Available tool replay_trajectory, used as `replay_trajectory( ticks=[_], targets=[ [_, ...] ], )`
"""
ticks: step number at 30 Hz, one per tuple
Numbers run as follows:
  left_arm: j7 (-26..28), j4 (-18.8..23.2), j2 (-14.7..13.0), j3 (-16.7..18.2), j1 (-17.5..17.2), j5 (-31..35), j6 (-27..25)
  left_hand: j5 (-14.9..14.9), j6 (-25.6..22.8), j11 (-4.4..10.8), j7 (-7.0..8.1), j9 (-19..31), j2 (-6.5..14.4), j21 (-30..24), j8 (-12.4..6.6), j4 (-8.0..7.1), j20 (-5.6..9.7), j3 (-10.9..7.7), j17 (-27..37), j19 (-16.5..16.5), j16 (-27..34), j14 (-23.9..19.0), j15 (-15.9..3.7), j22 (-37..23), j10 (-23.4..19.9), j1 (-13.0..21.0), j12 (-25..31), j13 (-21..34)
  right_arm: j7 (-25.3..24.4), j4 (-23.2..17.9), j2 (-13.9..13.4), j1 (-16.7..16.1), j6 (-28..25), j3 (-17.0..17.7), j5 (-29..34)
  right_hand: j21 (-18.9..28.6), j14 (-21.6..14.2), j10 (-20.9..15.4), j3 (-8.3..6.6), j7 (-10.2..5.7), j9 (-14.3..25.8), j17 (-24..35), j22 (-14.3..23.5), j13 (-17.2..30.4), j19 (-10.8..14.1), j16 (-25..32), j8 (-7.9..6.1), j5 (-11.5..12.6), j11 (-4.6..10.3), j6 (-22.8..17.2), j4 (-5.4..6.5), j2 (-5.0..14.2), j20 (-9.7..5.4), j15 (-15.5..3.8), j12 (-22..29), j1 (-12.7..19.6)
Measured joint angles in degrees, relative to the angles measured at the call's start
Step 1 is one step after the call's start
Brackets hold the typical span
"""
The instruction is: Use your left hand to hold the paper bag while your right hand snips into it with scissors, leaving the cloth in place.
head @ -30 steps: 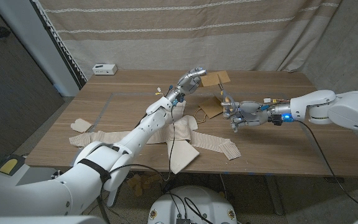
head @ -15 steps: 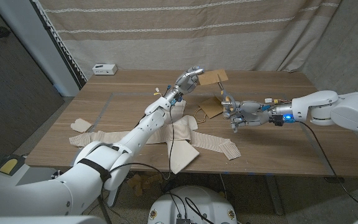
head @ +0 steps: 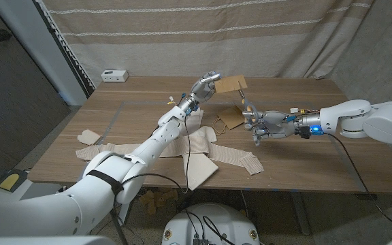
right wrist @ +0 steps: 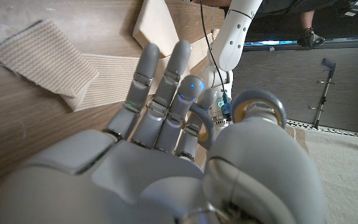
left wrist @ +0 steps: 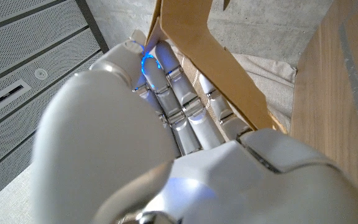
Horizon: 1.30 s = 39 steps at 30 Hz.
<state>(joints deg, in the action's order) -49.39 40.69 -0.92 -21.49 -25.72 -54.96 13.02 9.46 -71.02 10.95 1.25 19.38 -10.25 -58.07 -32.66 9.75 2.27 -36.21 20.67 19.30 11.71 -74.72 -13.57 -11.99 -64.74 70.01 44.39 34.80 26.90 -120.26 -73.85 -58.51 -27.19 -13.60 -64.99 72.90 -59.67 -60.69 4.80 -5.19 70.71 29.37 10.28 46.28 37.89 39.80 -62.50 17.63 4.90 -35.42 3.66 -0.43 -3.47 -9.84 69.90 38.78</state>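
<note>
Left hand [head: 205, 86] grips the paper bag [head: 232, 84] lifted off the table [head: 305, 136]; right hand [head: 259, 124] just beside it holds scissors [head: 245, 104], cloth [head: 203, 151] below.

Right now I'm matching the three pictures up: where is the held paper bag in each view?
Head view: paper bag raised over the wooden table, far middle, in the left hand.
Left wrist view: paper bag along the fingers.
Right wrist view: cannot tell; a tan corner past the fingertips might be paper.
Shared landmark: the wooden table.
</note>
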Motion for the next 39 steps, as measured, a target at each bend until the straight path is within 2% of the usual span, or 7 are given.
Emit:
replay_trajectory(
  ticks=[5,6,10,13,21,39],
  targets=[
    [-0.9,0.0,0.0,0.0,0.0,-0.3,0.0,0.0,0.0,-0.01,0.01,0.0,0.0,-0.2,0.01,0.00,0.19,0.00,0.0,-0.2,0.0,0.0,0.00,0.1,0.0,0.0,0.1,0.0,0.0,-0.4,0.0,0.0,0.0,0.0,0.0,-0.4,0.0,0.0,0.65,0.00,0.0,0.3,0.0,-0.6,0.2,-0.4,0.00,0.0,0.00,0.0,-0.01,0.00,-0.20,0.02,0.0,0.0],
    [-1.1,-1.8,0.5,1.0,0.6,-0.4,0.0,0.0,0.0,-0.02,0.01,0.0,0.0,-0.2,0.01,0.00,0.19,0.01,0.0,-0.2,0.0,0.0,0.00,0.2,0.0,0.0,0.0,0.0,-0.4,-0.5,0.0,0.0,-0.5,0.0,-0.2,-0.6,-0.2,0.0,0.65,0.00,0.0,0.3,0.0,-0.4,0.2,-0.5,0.00,0.0,0.00,0.0,-0.02,0.00,-0.20,0.20,0.0,0.0],
    [-1.6,-1.8,0.5,1.0,0.6,-0.6,0.0,0.0,0.0,-0.08,0.01,0.0,0.0,-0.4,0.08,-0.02,0.19,0.03,0.0,-0.2,0.0,0.0,0.00,0.3,-0.1,0.0,-0.1,0.0,-0.4,-1.0,0.0,0.0,-0.5,0.2,-0.2,-0.9,-0.2,0.0,1.11,0.00,0.0,0.4,0.0,-0.2,0.2,-1.2,0.00,0.0,0.00,0.0,-0.01,0.00,-0.20,0.21,0.0,0.0],
    [-1.9,-2.9,0.7,2.0,0.8,-0.8,0.1,0.0,0.0,-0.05,0.02,0.0,0.0,-0.4,0.11,-0.02,0.19,0.04,0.0,-0.2,0.0,0.0,0.00,0.3,0.0,0.0,-0.1,0.0,-1.3,-1.2,0.0,-0.1,-0.9,0.3,-0.7,-1.1,-0.2,0.0,1.12,0.00,0.0,0.4,0.0,-0.5,0.2,-1.7,0.00,0.0,0.00,0.0,-0.01,0.30,-0.20,0.21,0.0,0.3],
    [-2.6,-3.5,1.1,3.1,1.0,-1.2,1.4,0.0,0.1,0.00,0.12,0.0,0.1,-0.4,0.14,0.11,-0.01,-0.30,0.0,-0.4,0.0,0.0,0.00,0.3,0.0,-0.5,-0.1,0.0,-2.1,-1.9,0.2,0.8,-2.0,0.0,-0.8,-2.2,-0.5,0.4,2.24,0.41,0.0,0.4,0.0,-1.2,0.4,-3.2,0.00,0.0,-0.42,0.4,0.00,0.99,0.01,-0.09,-0.8,0.2],
    [-2.4,-0.4,-0.2,3.7,-0.6,-0.9,3.8,0.0,0.2,0.00,0.18,0.0,-0.1,-0.9,0.17,0.06,0.10,-0.35,0.0,-0.9,0.0,0.0,0.01,0.3,0.0,-0.7,-0.1,0.0,-2.9,-2.2,2.0,2.9,-2.2,-2.0,1.5,-3.5,-0.5,0.5,3.93,0.72,0.0,0.5,0.0,-2.4,0.4,-4.7,0.00,0.4,-0.54,0.7,-0.14,1.97,0.01,-0.08,-1.7,0.3]
  ],
)
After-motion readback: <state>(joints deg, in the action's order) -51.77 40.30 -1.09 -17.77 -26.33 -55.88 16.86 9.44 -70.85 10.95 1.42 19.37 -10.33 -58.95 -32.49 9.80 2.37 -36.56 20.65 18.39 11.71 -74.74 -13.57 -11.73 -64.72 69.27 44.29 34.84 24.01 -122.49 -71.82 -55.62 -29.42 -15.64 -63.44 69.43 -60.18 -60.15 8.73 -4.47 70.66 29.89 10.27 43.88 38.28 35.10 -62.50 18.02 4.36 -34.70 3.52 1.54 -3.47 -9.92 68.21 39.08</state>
